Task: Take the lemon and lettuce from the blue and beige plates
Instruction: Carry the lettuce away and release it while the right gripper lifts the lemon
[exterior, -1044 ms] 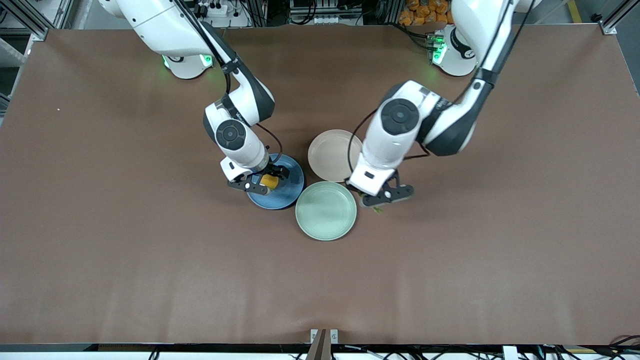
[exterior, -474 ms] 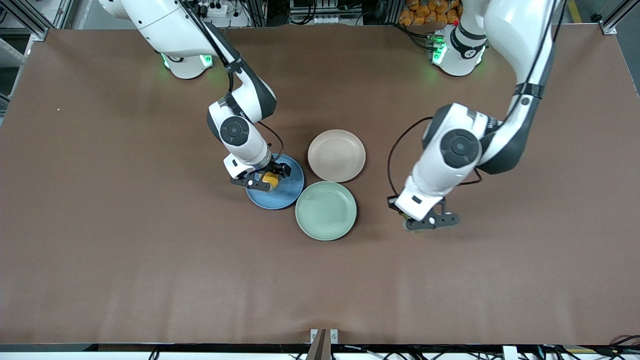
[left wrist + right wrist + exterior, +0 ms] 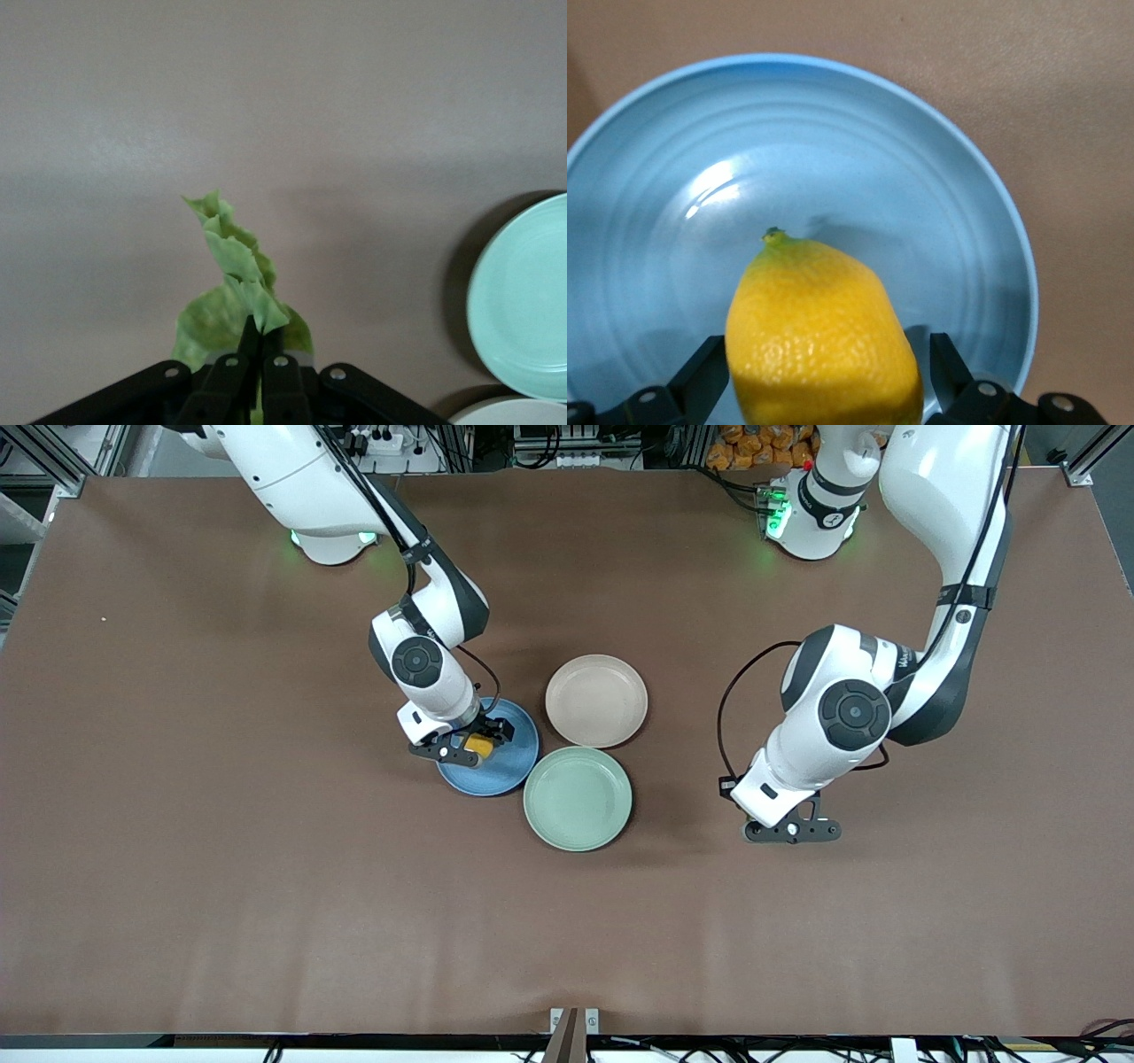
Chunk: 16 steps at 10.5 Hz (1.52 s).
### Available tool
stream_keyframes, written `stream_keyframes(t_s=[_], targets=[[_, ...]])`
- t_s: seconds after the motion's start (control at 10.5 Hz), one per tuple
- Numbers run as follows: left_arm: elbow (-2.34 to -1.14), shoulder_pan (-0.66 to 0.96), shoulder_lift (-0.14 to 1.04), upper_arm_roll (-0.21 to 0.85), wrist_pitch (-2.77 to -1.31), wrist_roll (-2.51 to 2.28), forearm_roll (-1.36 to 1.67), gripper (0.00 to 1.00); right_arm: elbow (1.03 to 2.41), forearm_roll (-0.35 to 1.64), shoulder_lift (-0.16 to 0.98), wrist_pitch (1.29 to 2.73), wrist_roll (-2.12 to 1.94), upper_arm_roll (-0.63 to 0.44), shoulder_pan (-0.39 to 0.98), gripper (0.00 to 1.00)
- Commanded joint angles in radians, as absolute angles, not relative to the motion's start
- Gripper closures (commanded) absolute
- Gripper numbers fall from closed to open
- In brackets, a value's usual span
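Observation:
The lemon (image 3: 479, 746) lies on the blue plate (image 3: 512, 769), which is toward the right arm's end. My right gripper (image 3: 464, 748) is down on that plate, its fingers open on either side of the lemon (image 3: 819, 341), with a small gap showing beside one finger (image 3: 943, 363). The blue plate (image 3: 877, 159) holds nothing else. My left gripper (image 3: 791, 832) is shut on the lettuce (image 3: 235, 266), a ruffled green leaf, over bare table toward the left arm's end. The arm hides the leaf in the front view. The beige plate (image 3: 595, 700) is bare.
A pale mint-green plate (image 3: 577, 798) lies bare, nearer the front camera than the other two plates and touching both. It also shows at the edge of the left wrist view (image 3: 523, 301). Brown table (image 3: 266, 886) spreads wide all round the plates.
My left gripper has carried the lettuce away from the plates toward the left arm's end of the table. My right gripper has stayed at the lemon on the blue plate.

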State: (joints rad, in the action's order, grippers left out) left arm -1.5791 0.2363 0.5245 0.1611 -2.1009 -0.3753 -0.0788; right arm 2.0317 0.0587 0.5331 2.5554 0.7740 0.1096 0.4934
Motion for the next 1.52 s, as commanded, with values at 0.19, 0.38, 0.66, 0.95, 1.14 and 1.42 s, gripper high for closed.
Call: stream_keyframes(t_s=[0.19, 0.38, 0.66, 0.95, 1.14, 1.42], targets=[[-1.571, 0.177, 0.600, 0.163, -2.091, -0.255, -0.173, 1.00, 2.036, 0.041, 0.538, 2.580, 0.798, 0.101, 0.505, 0.14], [-1.571, 0.169, 0.623, 0.150, -2.091, -0.218, -0.179, 1.00, 2.034, 0.041, 0.538, 2.579, 0.798, 0.101, 0.505, 0.43], [-1.569, 0.170, 0.656, 0.146, -2.103, -0.213, -0.236, 1.00, 2.014, 0.043, 0.531, 2.554, 0.807, 0.103, 0.499, 0.52], [-1.571, 0.169, 0.670, 0.146, -2.128, -0.213, -0.250, 0.01, 1.883, 0.043, 0.523, 2.334, 0.808, 0.101, 0.489, 0.53], [-1.572, 0.181, 0.657, 0.147, -2.128, -0.225, -0.275, 0.00, 1.807, 0.043, 0.511, 2.216, 0.798, 0.097, 0.456, 0.53], [-1.597, 0.105, 0.592, 0.162, -2.112, -0.224, -0.241, 0.00, 1.784, 0.044, 0.453, 2.139, 0.672, 0.097, 0.364, 0.53]])
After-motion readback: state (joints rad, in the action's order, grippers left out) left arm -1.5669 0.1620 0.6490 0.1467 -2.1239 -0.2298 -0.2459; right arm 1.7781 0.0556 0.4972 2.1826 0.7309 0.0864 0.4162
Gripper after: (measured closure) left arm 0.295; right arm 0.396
